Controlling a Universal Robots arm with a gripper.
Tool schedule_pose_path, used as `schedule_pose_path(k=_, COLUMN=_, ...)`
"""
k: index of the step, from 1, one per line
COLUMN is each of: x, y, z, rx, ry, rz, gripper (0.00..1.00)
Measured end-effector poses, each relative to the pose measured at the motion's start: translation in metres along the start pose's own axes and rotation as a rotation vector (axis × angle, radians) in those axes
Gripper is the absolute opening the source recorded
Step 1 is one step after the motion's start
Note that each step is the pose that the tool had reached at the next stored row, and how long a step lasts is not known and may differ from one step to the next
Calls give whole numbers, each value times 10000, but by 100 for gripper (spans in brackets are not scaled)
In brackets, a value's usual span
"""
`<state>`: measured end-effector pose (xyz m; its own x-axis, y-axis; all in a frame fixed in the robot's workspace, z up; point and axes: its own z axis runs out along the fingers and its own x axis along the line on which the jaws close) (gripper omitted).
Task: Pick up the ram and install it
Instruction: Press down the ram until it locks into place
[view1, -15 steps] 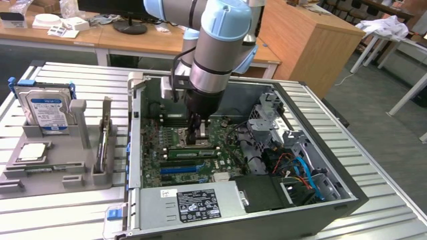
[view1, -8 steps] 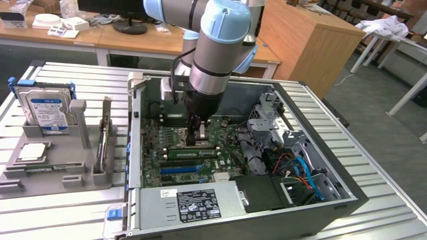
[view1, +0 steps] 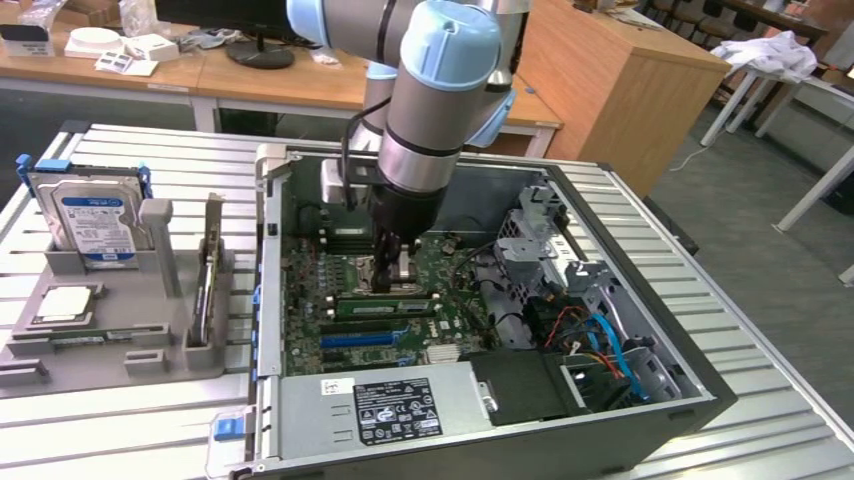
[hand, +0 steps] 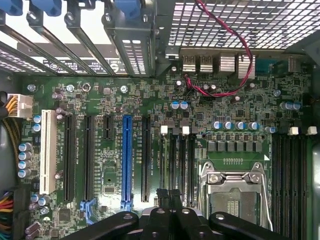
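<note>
Pincer (view1: 388, 283) is sitting closed, fingers together, pressing down over the ram (view1: 383, 304) lying in its motherboard (view1: 400, 320) slot beside the CPU socket (hand: 235, 195); you are handling a light, stiff, fragile stick, so grip its long edges.

A ribbed, silver metal table (view1: 747, 330) carries an open dark-grey computer case (view1: 667, 400) towards the exterior view's right and, just beside it on the left, a grey plastic parts holder (view1: 114, 350).
</note>
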<state>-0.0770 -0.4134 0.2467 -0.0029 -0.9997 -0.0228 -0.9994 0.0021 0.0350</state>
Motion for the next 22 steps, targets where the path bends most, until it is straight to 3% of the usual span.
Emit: schedule_pose_path(k=22, x=2, y=-2, z=67, rx=-2, ry=2, rz=0, gripper=11)
